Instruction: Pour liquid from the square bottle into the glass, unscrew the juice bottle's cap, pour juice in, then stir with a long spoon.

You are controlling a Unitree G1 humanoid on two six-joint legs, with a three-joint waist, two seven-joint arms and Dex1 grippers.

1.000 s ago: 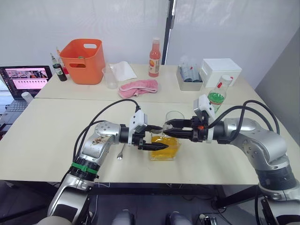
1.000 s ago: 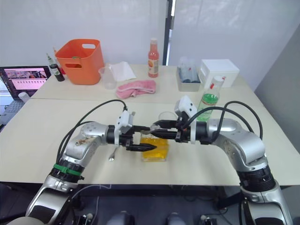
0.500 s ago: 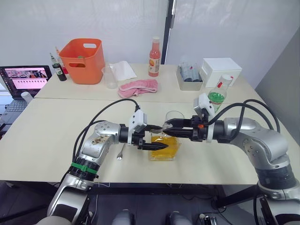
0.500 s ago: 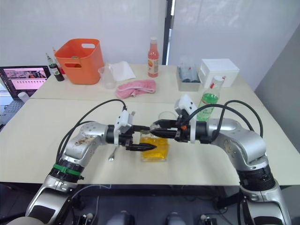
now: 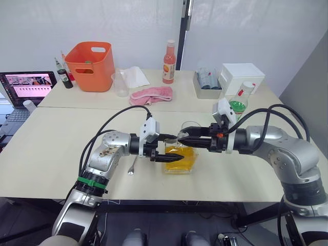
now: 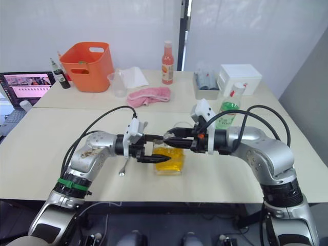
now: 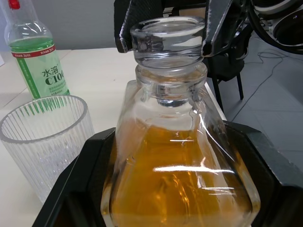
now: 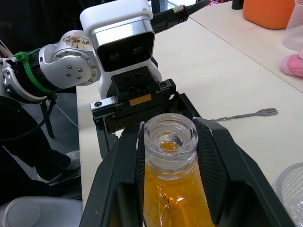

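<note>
Right tool (image 8: 168, 156): its two black fingers are closed on the clear glass stopper of the squat, flat-sided clear glass square bottle (image 5: 180, 159), just above its short neck. Left tool (image 5: 166, 148): its fingers are spread wide around the lower body of the same bottle, one on each side; the left wrist view shows the dark pads flanking the glass. The two tools meet the bottle from opposite sides, the left from the robot's left and the right from its right.

The square bottle is held upright by the left tool a little above the pale desk (image 5: 61, 154), near its front edge, holding clear yellow-orange liquid (image 7: 180, 189) up to its shoulder. Just behind it stands the clear ribbed cylindrical glass (image 7: 45, 137), upright. Farther to the robot's right stands the slim green see-through juice bottle (image 5: 238, 105) with a green-and-white label and a white cap (image 5: 248, 85) with a red tab on its neck. The thin silver long spoon (image 5: 132, 165) lies flat on the desk, on the robot's left of the square bottle, below the left forearm.

At the back of the desk: an orange plastic bin (image 5: 90, 65), a cloudy plastic measuring cup (image 5: 120, 83), a pink folded cloth (image 5: 152, 94), a tall orange-red bottle (image 5: 168, 63), and a white box (image 5: 241, 76). An open laptop (image 5: 28, 86) sits at the far left.
</note>
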